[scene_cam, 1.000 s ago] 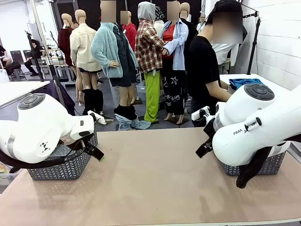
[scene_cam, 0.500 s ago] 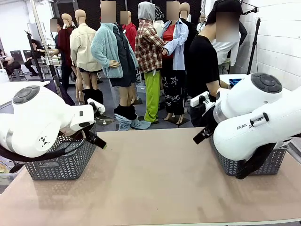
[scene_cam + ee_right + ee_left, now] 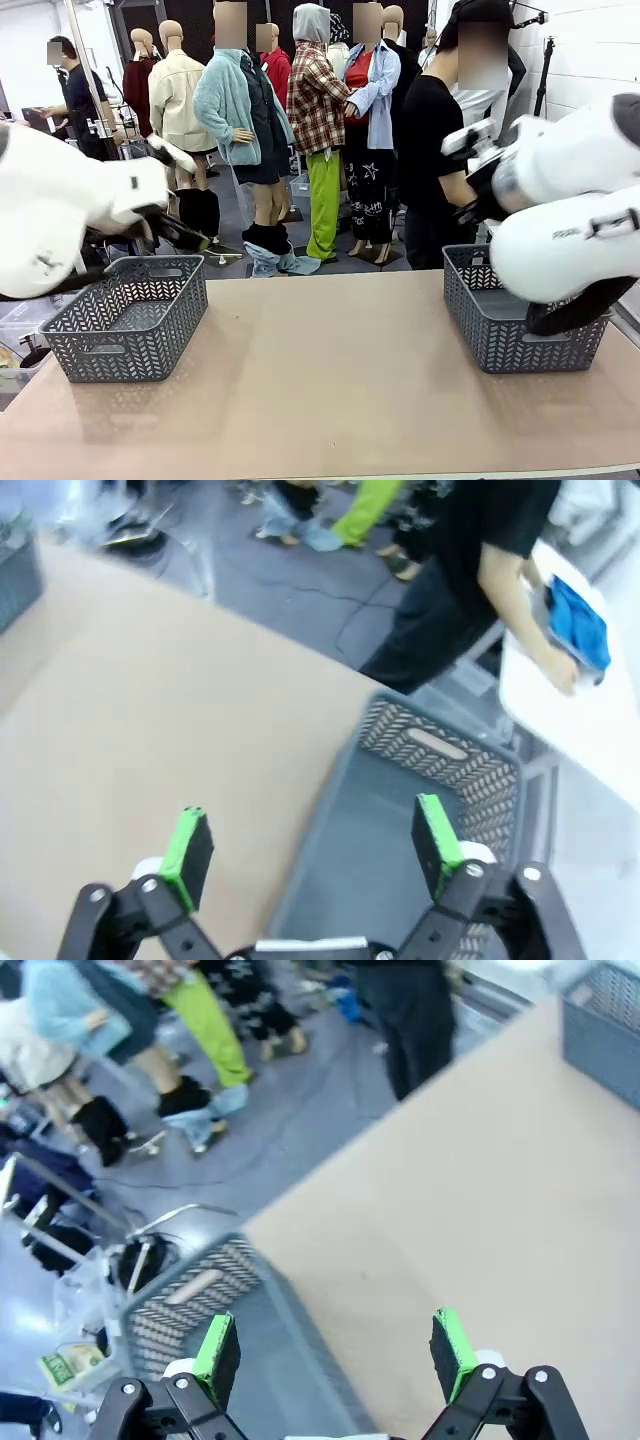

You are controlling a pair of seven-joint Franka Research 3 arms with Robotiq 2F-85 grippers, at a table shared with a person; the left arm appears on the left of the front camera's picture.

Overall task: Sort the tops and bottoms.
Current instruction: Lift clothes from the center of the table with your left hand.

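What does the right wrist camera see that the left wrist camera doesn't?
Extra in the right wrist view: a person's arm reaching onto a white side table that has a blue cloth on it.
Different in the left wrist view: the left basket close by and the right basket far across.
Both: the tan table, a basket below, and open green fingers holding nothing, on the left gripper and the right gripper.

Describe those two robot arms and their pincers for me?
The left arm and right arm wear bulky, rounded white shells; the right carries small dark lettering. The left pincer and right pincer are black, two-fingered, tipped with bright green pads.
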